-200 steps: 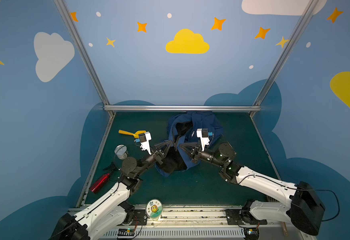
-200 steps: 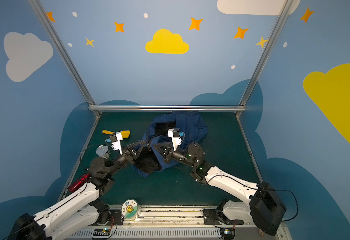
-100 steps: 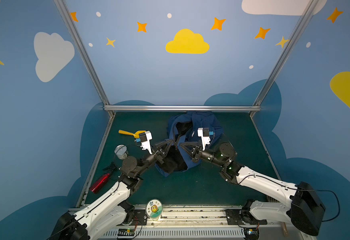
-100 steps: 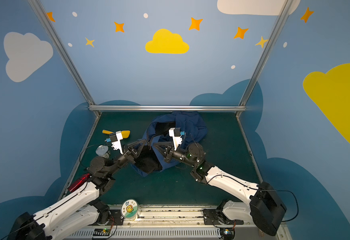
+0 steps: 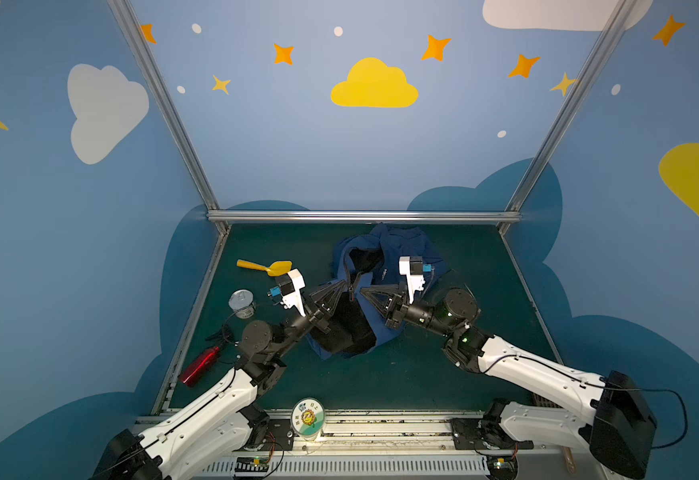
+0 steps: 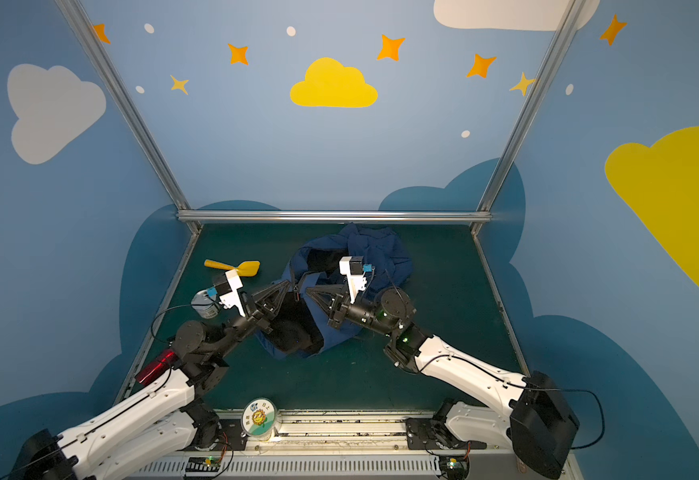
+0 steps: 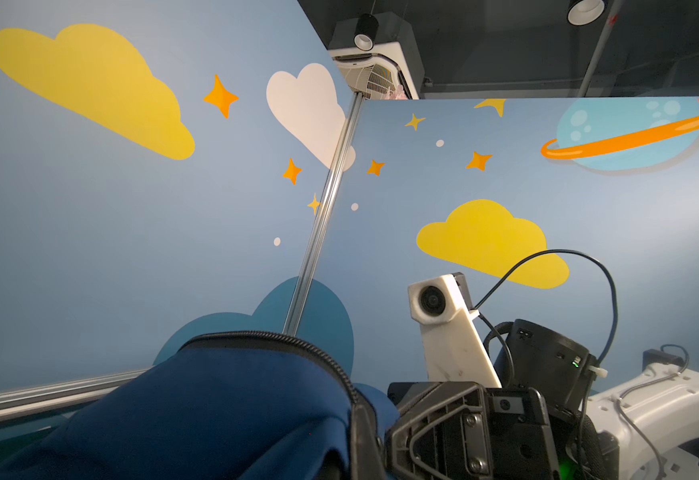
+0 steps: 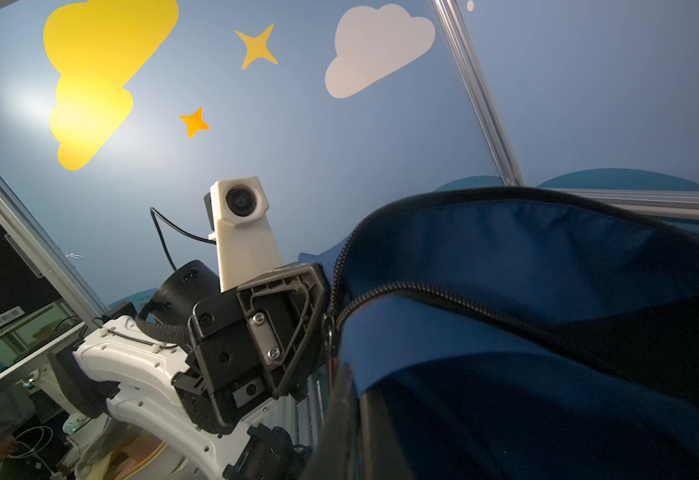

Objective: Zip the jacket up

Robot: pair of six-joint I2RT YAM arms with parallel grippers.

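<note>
Left gripper point(image 5: 342, 286): jaws pressed together, pinching the jacket point(image 5: 406, 249) at its front edge, right by the zipper point(image 7: 298, 343).

Right gripper point(image 5: 363, 291): likewise closed, nipping the opposite front edge. Its tip sits just beside the left one, with the zipper line between them. Cannot tell whether either has the slider itself (fingers and fabric cover that spot in both wrist views).

Why held so, as I judge it: the paired pinches lift this part of the front off the table and keep both tooth rows taut and close, converging to one point. That reads as a set-up for running the slider. The rows stand apart beyond the pinch and black lining shows, so zipping looks barely begun.

Jacket: heaped on the green table point(image 5: 443, 374), its far side near the back rail point(image 5: 360, 216).

Outward from the jacket, on the left arm's side: yellow scoop point(image 5: 264, 267) and metal tin point(image 5: 242, 302), both well apart from the jacket.
</note>
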